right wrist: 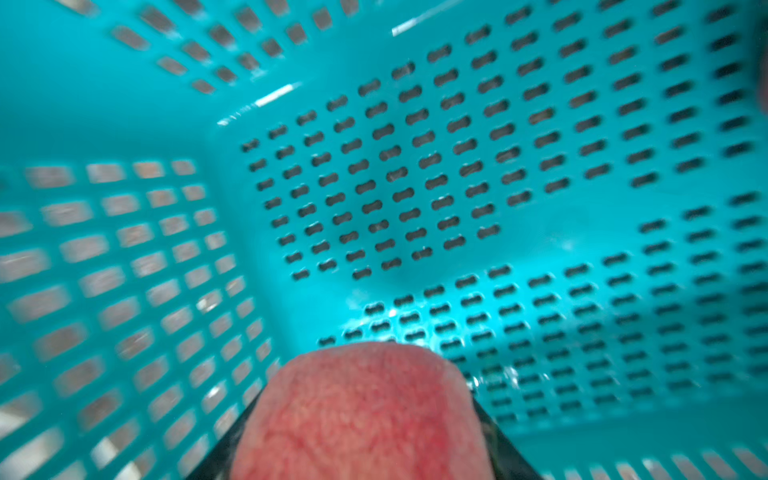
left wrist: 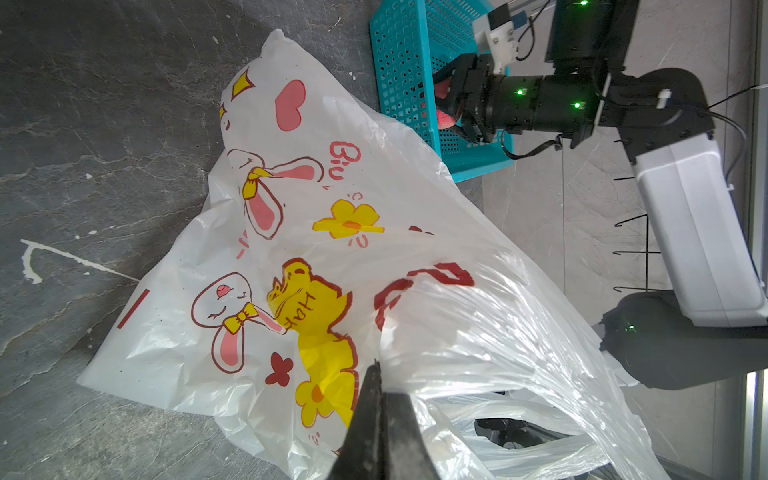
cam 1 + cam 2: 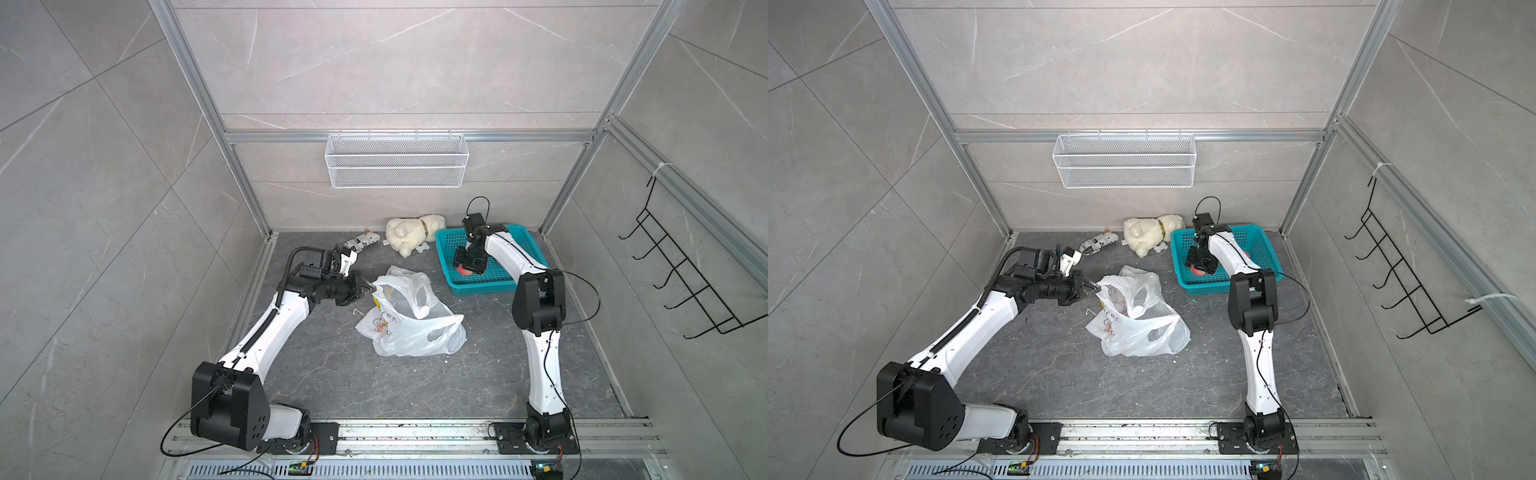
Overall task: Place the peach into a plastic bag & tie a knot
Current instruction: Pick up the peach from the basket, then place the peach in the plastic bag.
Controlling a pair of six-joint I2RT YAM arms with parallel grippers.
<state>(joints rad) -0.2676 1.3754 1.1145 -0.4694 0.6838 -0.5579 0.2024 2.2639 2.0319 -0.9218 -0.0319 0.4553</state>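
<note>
Plastic bag (image 3: 415,328) lies on the bench (image 3: 332,374) beside the teal basket (image 3: 482,287), its rim pinched in the outstretched left claw (image 2: 376,368), while the right claw (image 3: 466,270), wrist bent steeply down, straddles the peach (image 1: 365,415) inside that basket, grip unclear.

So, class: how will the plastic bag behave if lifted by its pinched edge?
The plastic bag is thin and crumpled, so it will probably sag and fold. It looks empty, so likely light. The left gripper pinches glossy film, which might slip.
</note>
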